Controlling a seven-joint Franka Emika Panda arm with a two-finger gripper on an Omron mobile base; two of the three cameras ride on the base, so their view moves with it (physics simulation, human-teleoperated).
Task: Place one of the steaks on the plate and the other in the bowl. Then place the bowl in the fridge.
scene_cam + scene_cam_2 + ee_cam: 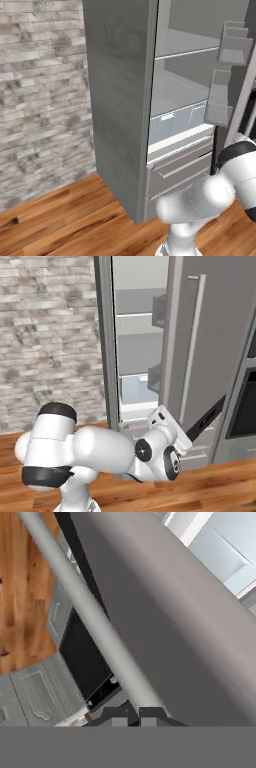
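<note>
Item count: open fridge and surroundings

One tall grey brushed-metal fridge [117,100] with one long thin vertical handle [192,341]; two grey door bins [234,44]; two grey bottom drawers [180,167]; one clear crisper box [175,122]; one dark-fronted oven [245,406]; one two-finger gripper [134,714].

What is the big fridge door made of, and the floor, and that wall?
The fridge door looks like brushed grey metal: dull sheen, faint streaks. Its handle looks like smooth pale metal. The floor looks like polished wood: orange-brown planks with grain. The wall looks like rough grey-brown brick. It is all rendered, so that is only the look.
</note>
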